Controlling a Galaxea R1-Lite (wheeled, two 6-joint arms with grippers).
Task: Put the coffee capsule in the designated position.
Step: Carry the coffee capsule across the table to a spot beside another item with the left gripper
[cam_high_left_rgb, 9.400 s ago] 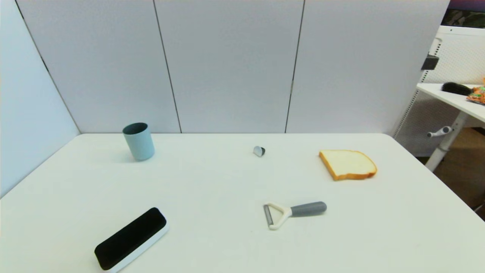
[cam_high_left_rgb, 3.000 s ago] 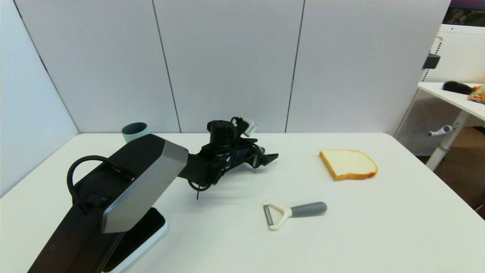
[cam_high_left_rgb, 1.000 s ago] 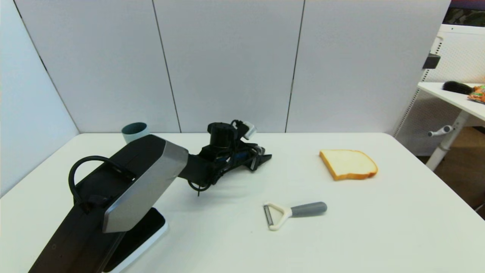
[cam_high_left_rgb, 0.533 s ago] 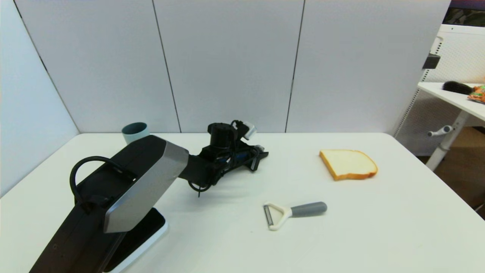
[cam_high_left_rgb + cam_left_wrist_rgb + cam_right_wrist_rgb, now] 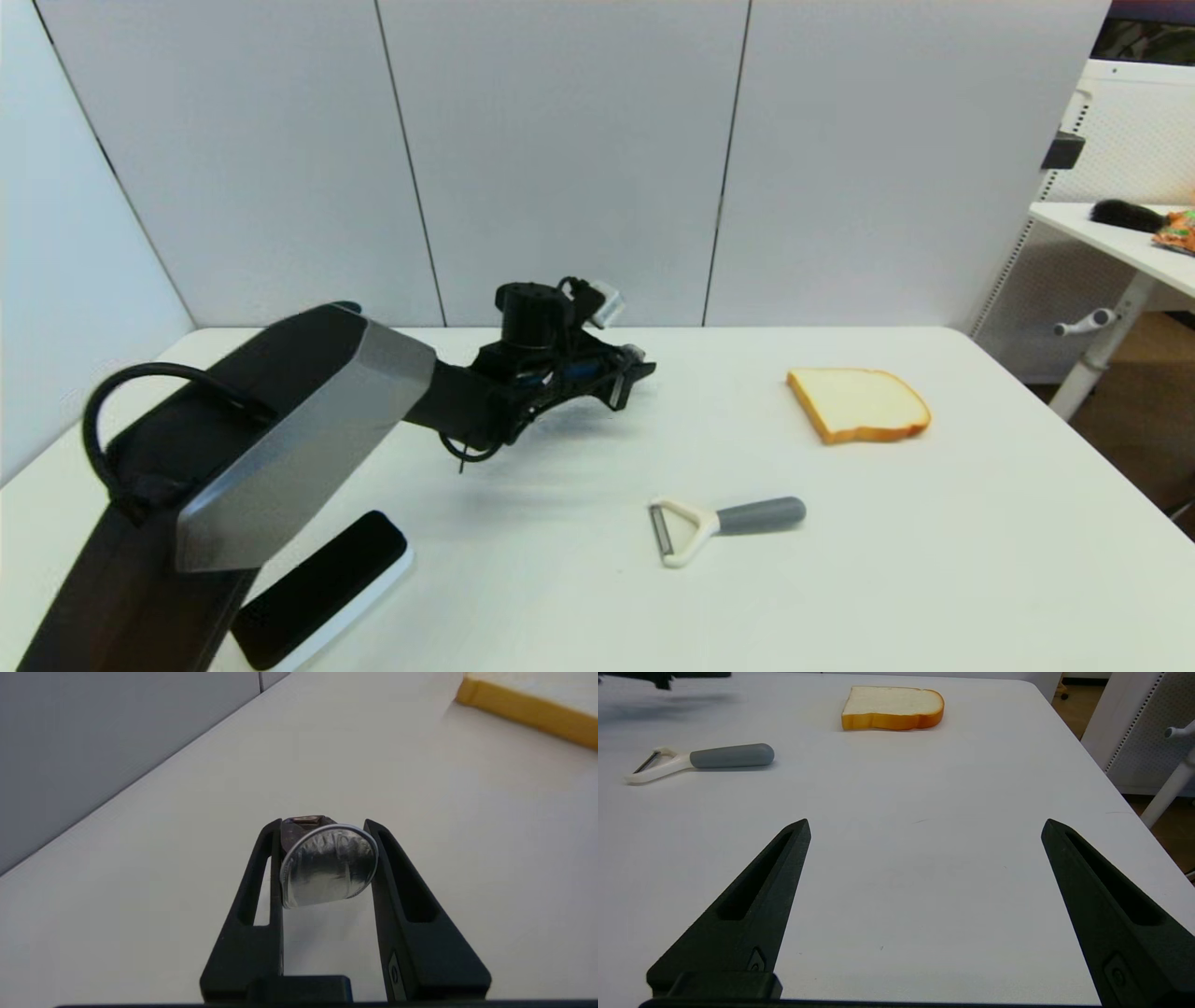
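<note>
My left gripper (image 5: 325,861) pinches the coffee capsule (image 5: 328,866) mid-frame, clear above the surface (image 5: 560,523). I should carry it level, squeeze steady, and lower gently before letting go. My right gripper (image 5: 924,830) waits spread wide, lower right.

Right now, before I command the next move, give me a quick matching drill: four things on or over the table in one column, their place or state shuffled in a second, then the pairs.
Things:
1. coffee capsule
2. bread slice
3. peeler
4. right gripper

States:
A. lying flat toward the table's far right
B. open, holding nothing, over bare tabletop
C. clamped between the left gripper fingers, off the table
D. lying on the table nearer the robot than the bread, grey handle pointing right

Pairs: 1-C, 2-A, 3-D, 4-B
</note>
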